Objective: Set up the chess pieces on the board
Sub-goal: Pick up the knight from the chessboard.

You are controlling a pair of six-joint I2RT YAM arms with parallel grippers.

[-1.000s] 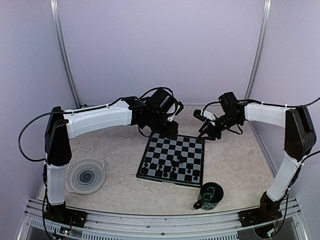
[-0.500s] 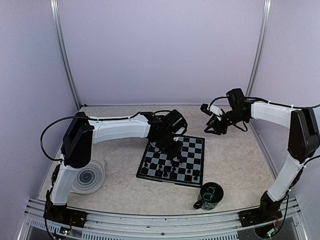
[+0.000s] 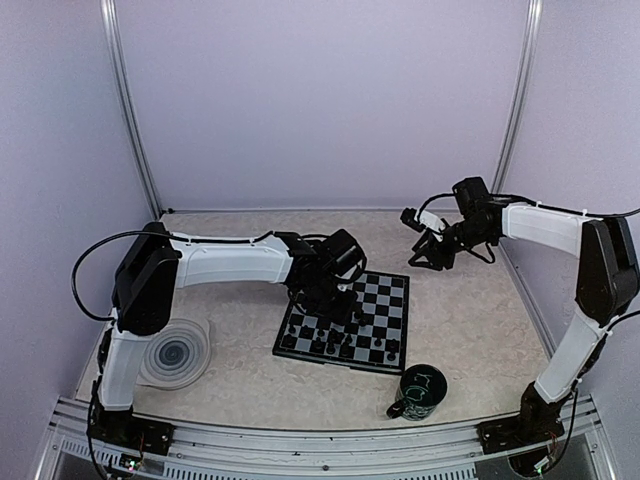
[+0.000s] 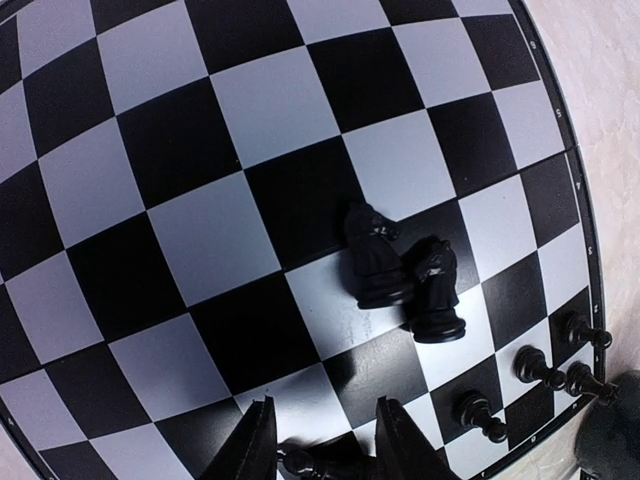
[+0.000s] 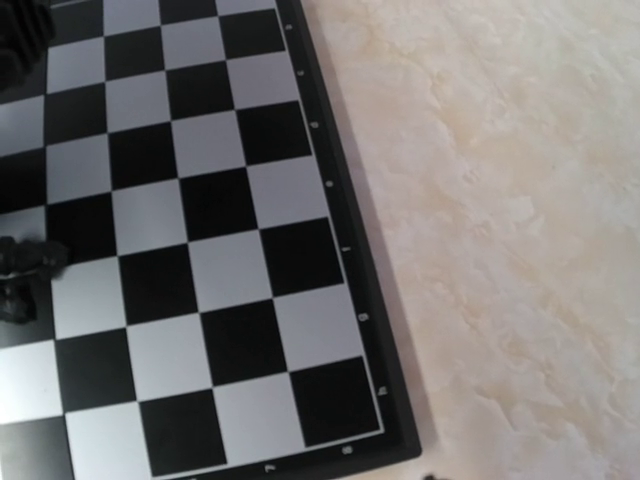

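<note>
Here, left pincer (image 4: 325,408) part open above board (image 4: 200,235), right pincer (image 3: 424,257) state unclear.

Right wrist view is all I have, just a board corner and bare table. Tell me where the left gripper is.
Observer: The left gripper hangs low over the middle of the board.
Operator: Report what stands nearest to it.
Observer: Two black knights lie side by side, just ahead of its fingers.
Operator: Name anything off the board on my side.
Observer: A dark green mug stands on the table, just off the board's near right corner.
</note>
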